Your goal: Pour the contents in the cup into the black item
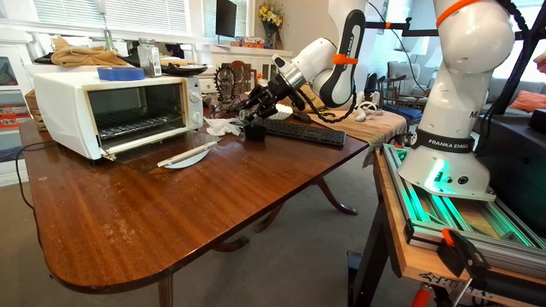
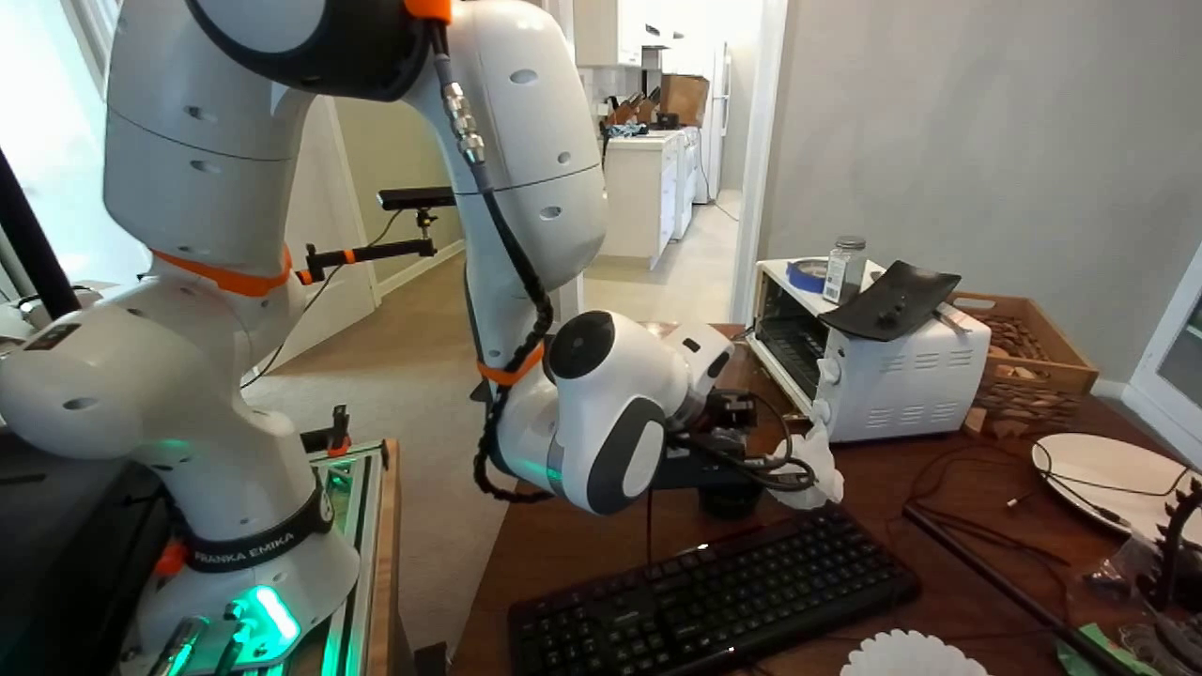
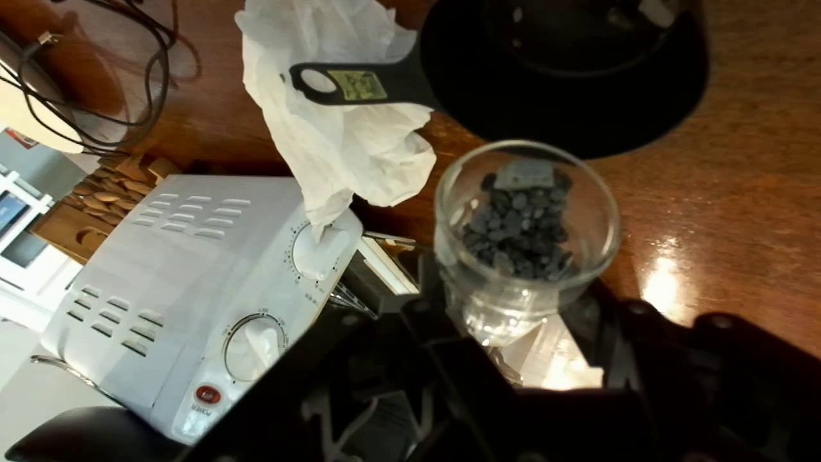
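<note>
The pincer (image 3: 518, 303) held the glass cup (image 3: 519, 269) near the black pot (image 3: 564, 115), up higher than it. Dark bits (image 3: 523, 224) sat in the cup. The pot's handle (image 3: 403, 85) reached over white paper (image 3: 349, 141). A keyboard (image 2: 714, 603) lay near the pot.

The clear cup (image 3: 490, 305) holds dark bits (image 3: 521, 221) near the black item (image 3: 545, 109).

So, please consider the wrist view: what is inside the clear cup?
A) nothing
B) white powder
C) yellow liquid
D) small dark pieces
D, because a heap of small dark pieces is visible inside the clear cup, which is transparent.
</note>
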You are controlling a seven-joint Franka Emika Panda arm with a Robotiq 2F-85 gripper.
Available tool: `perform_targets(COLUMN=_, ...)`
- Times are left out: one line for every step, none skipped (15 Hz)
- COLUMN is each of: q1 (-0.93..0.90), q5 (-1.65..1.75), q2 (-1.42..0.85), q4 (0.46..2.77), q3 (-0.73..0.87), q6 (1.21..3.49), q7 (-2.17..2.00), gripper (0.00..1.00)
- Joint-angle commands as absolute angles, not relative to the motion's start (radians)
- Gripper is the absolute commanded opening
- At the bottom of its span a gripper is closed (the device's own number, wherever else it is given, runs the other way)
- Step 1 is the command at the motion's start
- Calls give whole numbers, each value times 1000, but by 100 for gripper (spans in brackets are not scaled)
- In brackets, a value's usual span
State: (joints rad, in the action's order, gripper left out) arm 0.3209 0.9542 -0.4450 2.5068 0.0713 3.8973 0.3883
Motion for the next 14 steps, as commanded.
perform_targets(q1=306, q5=984, q2=-488, q4=2482, q3=105, q6=3981, q7=394, gripper=23)
perform_targets(q1=306, q5=984, q2=-493, q4=2482, q3=110, q6=3996, q7=394, gripper=23)
perform_targets(q1=304, q5=980, q2=-496, q4=2482, q3=115, q6=4007, q7=393, gripper=23)
perform_targets(q1=303, q5=978, q2=-499, q4=2482, q3=120, q6=4018, q7=392, gripper=23)
perform_targets(q1=301, q5=975, q2=-501, q4=2482, q3=124, q6=4026, q7=394, gripper=23)
perform_targets(q1=299, q5=973, q2=-503, q4=2483, q3=127, q6=4028, q7=393, gripper=23)
perform_targets(q1=298, q5=974, q2=-503, q4=2484, q3=129, q6=4028, q7=386, gripper=23)
perform_targets(q1=297, q5=975, q2=-504, q4=2484, q3=130, q6=4029, q7=379, gripper=23)
perform_targets(q1=296, q5=978, q2=-505, q4=2484, q3=131, q6=4024, q7=373, gripper=23)
perform_targets(q1=288, q5=961, q2=-489, q4=2495, q3=137, q6=4008, q7=381, gripper=48)
perform_targets(q1=287, q5=961, q2=-491, q4=2495, q3=137, q6=4008, q7=381, gripper=48)
perform_targets(q1=287, q5=961, q2=-491, q4=2495, q3=137, q6=4008, q7=381, gripper=48)
perform_targets(q1=286, q5=961, q2=-492, q4=2495, q3=137, q6=4008, q7=381, gripper=48)
perform_targets(q1=286, q5=961, q2=-492, q4=2495, q3=137, q6=4008, q7=381, gripper=48)
